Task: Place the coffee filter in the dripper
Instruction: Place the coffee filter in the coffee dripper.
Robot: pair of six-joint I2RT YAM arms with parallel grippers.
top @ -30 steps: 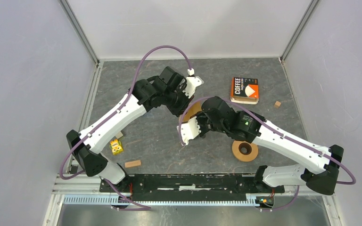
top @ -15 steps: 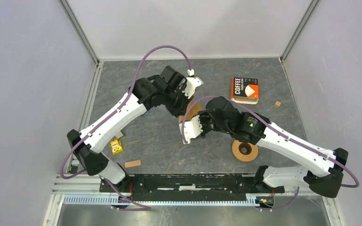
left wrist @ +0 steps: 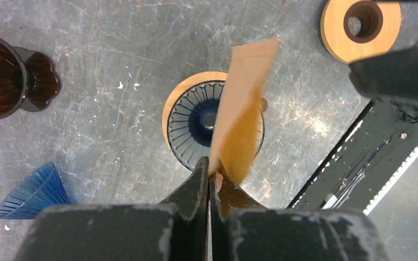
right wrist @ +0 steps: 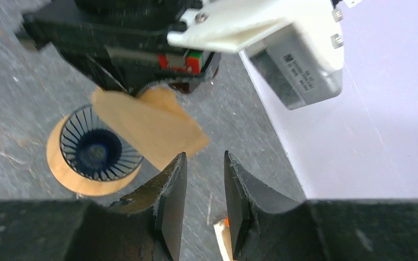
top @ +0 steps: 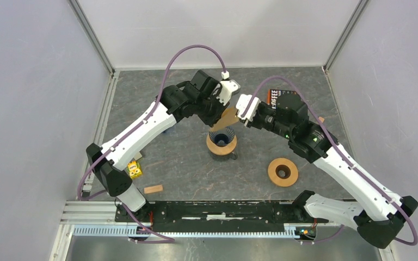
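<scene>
Marbled grey table [top: 168, 160]: left gripper [left wrist: 209, 164] pinches coffee filter [left wrist: 242, 109] above dripper [left wrist: 193, 120]; right gripper [right wrist: 203, 159] is spread and empty; box [top: 274, 97] beyond the dripper reads "OFFEE".

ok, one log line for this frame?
state: filter above dripper, not in | left gripper: shut on filter | right gripper: open, empty, near filter

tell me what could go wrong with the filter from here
The coffee filter is only partly open, pinched at one edge by the left jaws; lowered like this it may lie across the dripper instead of seating.
The right jaws stand apart just short of its free end; closing there could miss or crease it.
</scene>
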